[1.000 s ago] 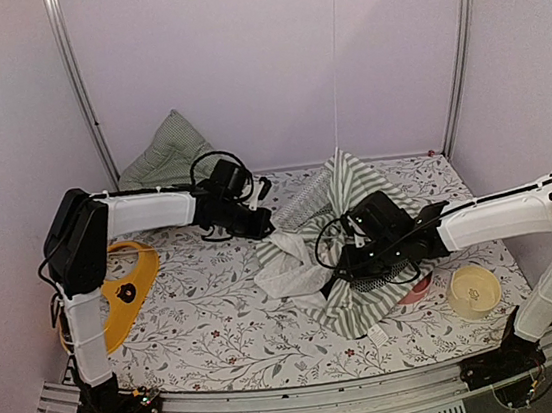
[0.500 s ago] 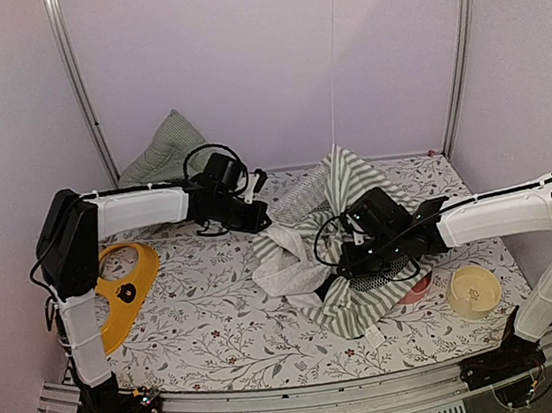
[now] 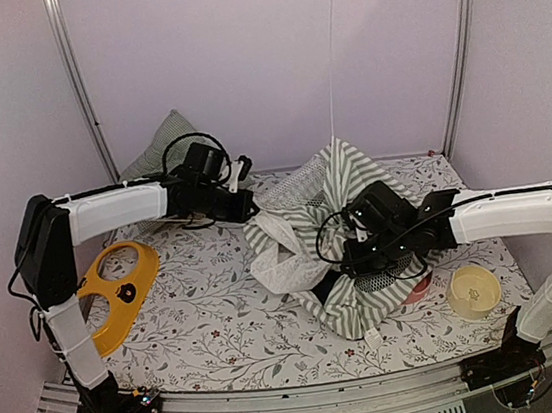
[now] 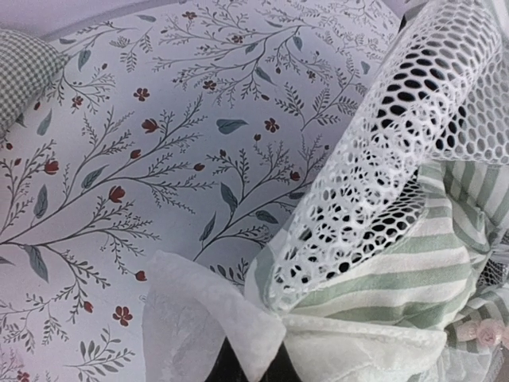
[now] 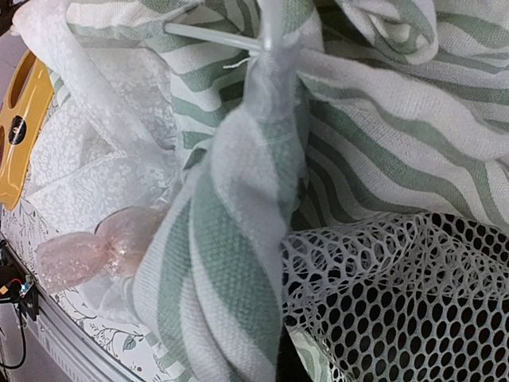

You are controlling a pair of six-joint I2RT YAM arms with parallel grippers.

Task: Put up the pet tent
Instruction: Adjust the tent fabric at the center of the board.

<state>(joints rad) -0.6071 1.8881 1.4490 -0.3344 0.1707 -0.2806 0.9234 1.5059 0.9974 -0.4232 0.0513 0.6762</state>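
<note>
The pet tent point(image 3: 350, 192) lies crumpled at the middle of the table, with green-and-white stripes, white lining and a white mesh panel point(image 3: 298, 182). My left gripper point(image 3: 244, 208) is at the tent's far left edge, shut on its white lining. In the left wrist view the fingertips show at the bottom edge. My right gripper point(image 3: 345, 254) is buried in the tent's near middle, shut on a bunched striped fold point(image 5: 231, 263). A thin white pole point(image 5: 211, 36) crosses above that fold.
A green checked cushion point(image 3: 163, 150) leans in the back left corner. A yellow bowl stand point(image 3: 115, 292) lies at the left. A cream bowl point(image 3: 473, 290) and a pink bowl point(image 3: 417, 288) sit at the right, the pink one partly under the tent.
My left gripper has moved back and to the left, pulling the tent's white lining and mesh with it. The right gripper has stayed almost still in the fabric.
</note>
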